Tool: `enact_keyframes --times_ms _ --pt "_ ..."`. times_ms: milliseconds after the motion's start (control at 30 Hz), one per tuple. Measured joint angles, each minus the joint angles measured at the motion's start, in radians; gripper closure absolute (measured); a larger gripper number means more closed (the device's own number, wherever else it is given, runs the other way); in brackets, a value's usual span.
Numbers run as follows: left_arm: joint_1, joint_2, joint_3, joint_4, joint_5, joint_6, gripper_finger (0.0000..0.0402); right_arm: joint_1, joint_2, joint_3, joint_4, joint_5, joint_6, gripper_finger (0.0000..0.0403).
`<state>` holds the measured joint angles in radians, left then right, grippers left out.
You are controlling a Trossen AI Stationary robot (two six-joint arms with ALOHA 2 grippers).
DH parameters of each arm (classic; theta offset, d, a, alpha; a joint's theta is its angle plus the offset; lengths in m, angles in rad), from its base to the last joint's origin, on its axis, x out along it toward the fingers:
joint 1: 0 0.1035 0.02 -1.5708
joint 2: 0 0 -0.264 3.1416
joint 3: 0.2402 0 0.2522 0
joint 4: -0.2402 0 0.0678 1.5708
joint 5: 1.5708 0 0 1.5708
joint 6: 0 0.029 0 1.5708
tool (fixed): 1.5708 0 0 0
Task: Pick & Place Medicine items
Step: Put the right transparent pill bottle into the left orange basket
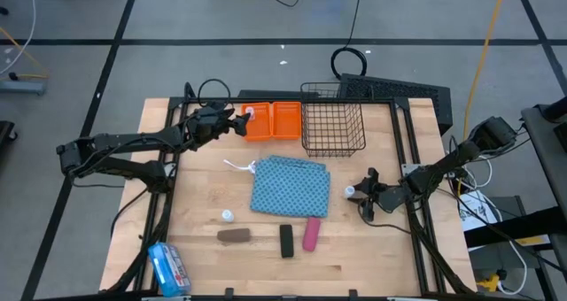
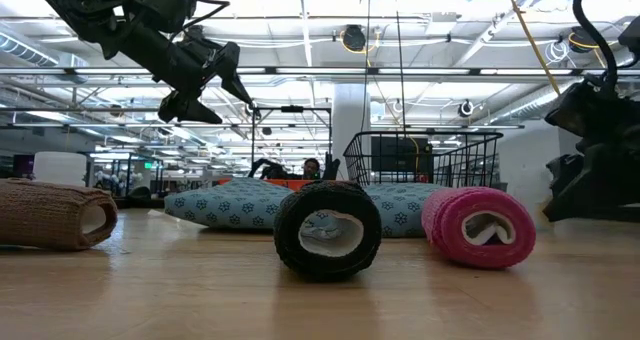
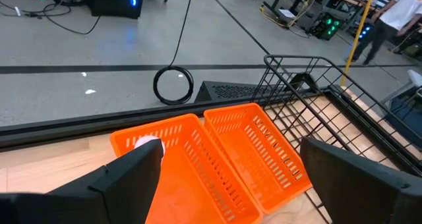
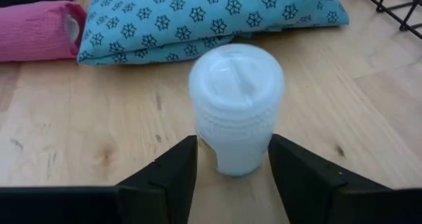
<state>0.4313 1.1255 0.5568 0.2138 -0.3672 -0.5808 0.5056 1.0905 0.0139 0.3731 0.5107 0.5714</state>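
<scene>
My right gripper sits low on the table right of the blue patterned cloth, part open around a small white round bottle. My left gripper hovers open above the orange two-part bin, where a white item lies in the left compartment. Another white bottle stands near the cloth's left corner. The brown piece, black bar and pink tube lie in a row by the near edge. My right gripper has the white bottle's lower body between its two fingers, one on each side. The fingers come in slanting down from the table's right side. The bottle stands upright with its base on the table.
A black wire basket stands right of the orange bin at the far edge. A blue and white packet lies at the near left corner. Bare wood shows between the cloth and the bins and along the near right edge.
</scene>
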Motion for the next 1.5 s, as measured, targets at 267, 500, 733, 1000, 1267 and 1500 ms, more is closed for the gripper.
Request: enact_keyframes --times_ms 267,500,733,1000,1267,1500 --pt "0.000 0.000 0.000 0.000 0.000 0.000 0.0034 0.000 0.066 0.000 0.044 0.007 0.017 0.0208" --pt "0.000 0.000 0.000 0.000 0.000 0.000 0.0034 0.000 0.162 -0.001 0.169 0.009 -0.031 0.0221" --pt "0.000 0.000 0.000 0.000 0.000 0.000 0.0034 0.000 0.223 -0.001 0.218 0.026 -0.015 0.0272" --pt "-0.004 0.000 0.000 0.011 0.105 0.044 0.0034 -0.002 0.228 0.029 0.281 0.039 -0.118 0.0276" --pt "-0.121 0.001 0.160 -0.167 0.166 0.203 0.0034 -0.020 0.225 0.144 0.297 0.040 -0.286 0.0276" --pt "-0.291 0.039 0.314 -0.228 0.167 0.327 0.0034 -0.088 0.227 0.230 0.271 -0.009 -0.386 0.0276"
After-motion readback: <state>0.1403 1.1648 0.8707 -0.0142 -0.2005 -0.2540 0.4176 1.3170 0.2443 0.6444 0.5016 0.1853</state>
